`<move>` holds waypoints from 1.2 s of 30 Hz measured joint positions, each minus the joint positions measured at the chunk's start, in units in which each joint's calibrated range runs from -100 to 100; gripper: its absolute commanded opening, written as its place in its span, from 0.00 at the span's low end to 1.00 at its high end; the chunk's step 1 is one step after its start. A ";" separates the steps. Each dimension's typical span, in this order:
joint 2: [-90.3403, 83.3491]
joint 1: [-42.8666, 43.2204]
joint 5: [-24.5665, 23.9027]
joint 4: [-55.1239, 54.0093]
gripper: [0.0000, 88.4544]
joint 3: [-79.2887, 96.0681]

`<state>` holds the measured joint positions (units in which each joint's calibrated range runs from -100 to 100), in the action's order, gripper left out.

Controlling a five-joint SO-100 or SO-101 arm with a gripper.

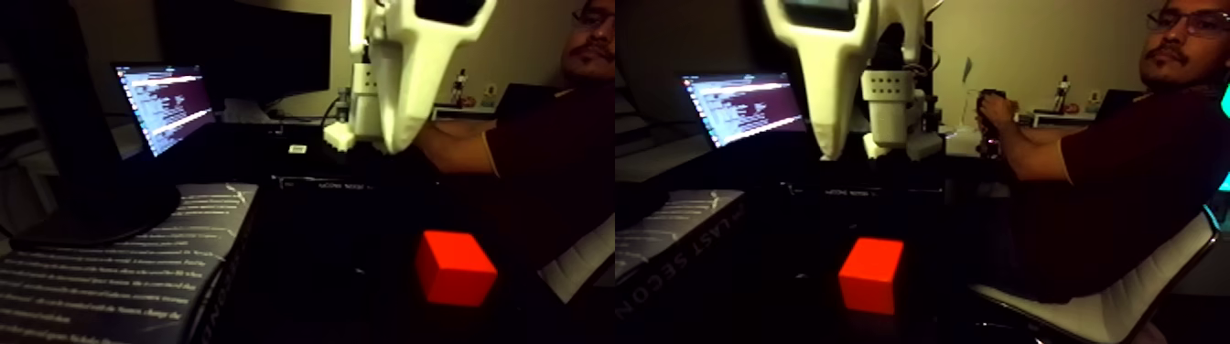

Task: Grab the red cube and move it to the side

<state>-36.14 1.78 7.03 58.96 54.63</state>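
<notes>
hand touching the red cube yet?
Apart. In the fixed view the white hand hangs high above the red cube, with a wide stretch of dark table between its tip and the cube's top, in both halves of the picture.

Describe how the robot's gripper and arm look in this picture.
The gripper is white plastic with a smooth, rounded body that tapers down to a blunt tip. A dark window-like opening sits near its top. Behind it stands a white blocky arm part with small holes, and dark cables run beside it. No markings can be read.
</notes>
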 measured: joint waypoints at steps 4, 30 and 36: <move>3.79 -1.39 -0.26 -0.24 0.01 -1.09; 14.64 -3.32 -0.68 -0.24 0.11 -8.53; 14.64 -1.85 -0.68 -0.24 0.11 -8.53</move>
<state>-21.50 -0.08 6.35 58.71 46.10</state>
